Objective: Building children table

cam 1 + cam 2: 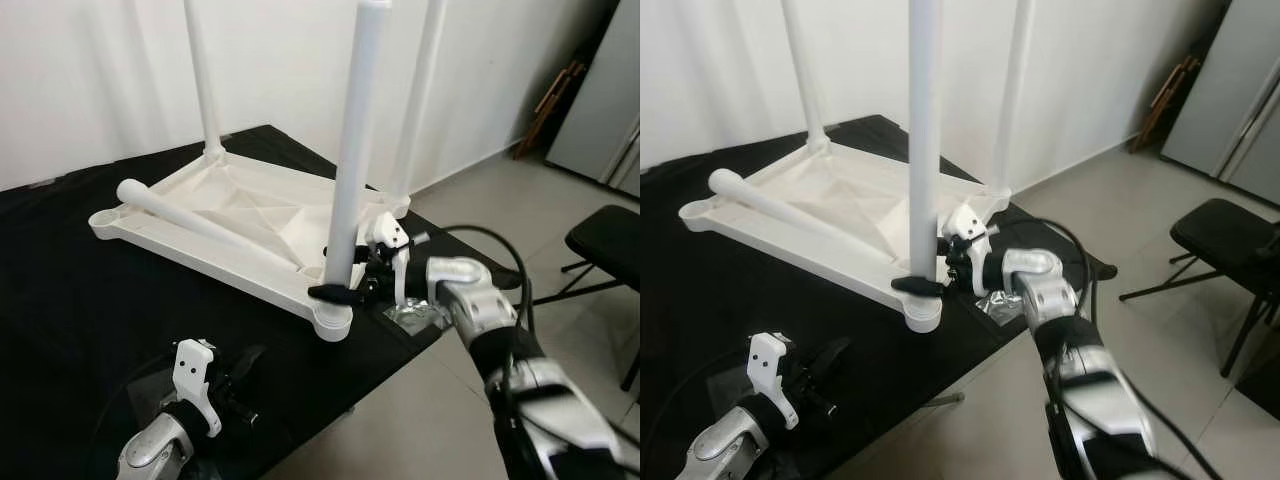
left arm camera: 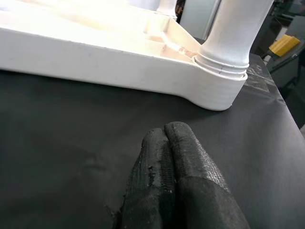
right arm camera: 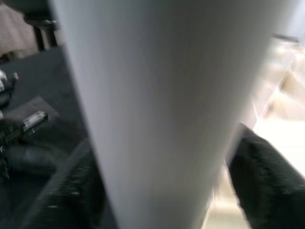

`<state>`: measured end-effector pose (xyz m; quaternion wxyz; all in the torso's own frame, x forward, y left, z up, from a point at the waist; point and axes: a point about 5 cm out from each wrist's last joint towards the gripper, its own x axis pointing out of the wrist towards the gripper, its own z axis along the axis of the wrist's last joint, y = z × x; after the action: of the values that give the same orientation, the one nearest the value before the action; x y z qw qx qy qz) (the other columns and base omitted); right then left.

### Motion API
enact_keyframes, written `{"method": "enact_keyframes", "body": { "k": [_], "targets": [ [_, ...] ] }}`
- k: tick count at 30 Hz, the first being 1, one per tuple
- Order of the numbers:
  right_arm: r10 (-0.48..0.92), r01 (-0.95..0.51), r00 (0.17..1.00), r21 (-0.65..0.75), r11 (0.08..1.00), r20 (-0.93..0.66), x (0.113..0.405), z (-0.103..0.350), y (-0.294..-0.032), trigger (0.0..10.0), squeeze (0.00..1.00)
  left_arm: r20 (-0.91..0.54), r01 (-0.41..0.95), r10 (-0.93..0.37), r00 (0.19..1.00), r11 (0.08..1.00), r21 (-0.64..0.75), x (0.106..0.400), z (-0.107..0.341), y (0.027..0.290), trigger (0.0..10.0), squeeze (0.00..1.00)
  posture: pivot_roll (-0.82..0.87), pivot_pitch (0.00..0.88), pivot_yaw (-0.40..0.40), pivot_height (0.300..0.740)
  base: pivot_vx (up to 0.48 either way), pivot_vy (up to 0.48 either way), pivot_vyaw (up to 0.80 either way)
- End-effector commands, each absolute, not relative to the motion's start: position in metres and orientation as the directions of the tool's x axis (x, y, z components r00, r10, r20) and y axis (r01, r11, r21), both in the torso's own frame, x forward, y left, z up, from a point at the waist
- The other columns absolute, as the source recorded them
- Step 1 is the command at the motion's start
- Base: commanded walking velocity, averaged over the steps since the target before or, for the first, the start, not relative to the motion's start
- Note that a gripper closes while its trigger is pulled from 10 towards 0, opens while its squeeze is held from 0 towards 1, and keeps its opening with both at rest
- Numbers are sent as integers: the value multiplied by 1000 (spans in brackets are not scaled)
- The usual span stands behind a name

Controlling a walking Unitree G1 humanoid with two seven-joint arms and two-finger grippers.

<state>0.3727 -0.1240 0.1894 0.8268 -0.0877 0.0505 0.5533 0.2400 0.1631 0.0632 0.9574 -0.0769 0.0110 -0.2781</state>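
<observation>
Right pincer clamped on the front table leg, left one parked shut on the bench

The right arm reaches forward, wrist bent inward, and its right pincer (image 1: 338,290) grips the upright white leg (image 1: 355,150) low down, one black finger on each side, just above the corner socket of the upside-down white tabletop (image 1: 215,215). A loose leg (image 1: 200,225) lies across the tabletop beyond that pincer, two more legs standing at the far corners. The left pincer (image 2: 174,138) rests low on the black bench (image 1: 60,300), fingers pressed together, pointing at the same corner, a bit short of it.
</observation>
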Motion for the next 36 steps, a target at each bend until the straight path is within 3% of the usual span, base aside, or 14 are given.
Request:
{"method": "enact_keyframes", "body": {
  "k": [1,6,14,15,16,19,21,22,23,24,26,34,35,36],
  "targets": [
    [908,-924,382,-60,378,-169,374,187,-125,0,0,6,515,-521,854,841,-165,238,58,165,10000,0,81,0,-70,740,0,0,0],
    [935,-950,310,-10,313,-171,373,185,-127,0,0,7,518,-524,852,840,-161,239,58,163,10000,0,80,0,-74,740,0,0,0],
    [924,-941,337,-18,339,-180,370,174,-135,0,0,10,525,-531,848,835,-168,237,58,161,10000,0,41,0,-58,740,0,0,0],
    [877,-894,444,-35,446,-182,367,161,-141,0,0,9,528,-535,845,831,-174,235,58,160,10000,0,32,0,-60,740,0,0,0],
    [877,-894,444,-35,446,-182,367,161,-141,0,0,9,528,-535,845,831,-174,235,58,160,10000,0,32,0,-60,740,0,0,0],
    [697,-707,703,-34,707,-142,358,129,-132,0,0,7,532,-539,842,828,-177,233,57,161,10000,0,30,0,-62,740,0,0,0],
    [587,-593,801,-28,804,-112,354,120,-128,0,0,6,532,-540,842,828,-177,232,57,162,10000,0,23,0,-55,740,0,0,0],
    [587,-593,801,-28,804,-112,354,120,-128,0,0,6,532,-540,842,828,-177,232,57,162,10000,0,23,0,-55,740,0,0,0],
    [492,-493,852,44,869,-179,322,76,-105,0,0,3,533,-542,840,826,-185,232,57,163,10000,0,-6,0,-13,740,0,0,0],
    [468,-454,845,117,883,-259,296,48,-84,0,0,-1,535,-545,838,823,-190,232,57,164,10000,0,-11,0,-3,740,0,0,0],
    [447,-430,855,124,894,-263,284,44,-74,0,0,-7,538,-549,836,821,-192,233,56,164,10000,0,-26,0,9,740,0,0,0],
    [423,-422,870,61,905,-253,292,56,-76,0,0,0,510,-522,853,833,-215,232,53,166,10000,0,-9,0,-17,740,0,0,0],
    [410,-413,871,49,909,-272,288,57,-74,10000,0,3,502,-514,858,838,-214,232,53,166,10000,0,-2,0,-21,740,0,0,0],
    [410,-413,871,49,909,-272,288,57,-74,10000,0,3,502,-514,858,838,-214,232,53,166,10000,0,-2,0,-21,740,0,0,0]
  ]
}}
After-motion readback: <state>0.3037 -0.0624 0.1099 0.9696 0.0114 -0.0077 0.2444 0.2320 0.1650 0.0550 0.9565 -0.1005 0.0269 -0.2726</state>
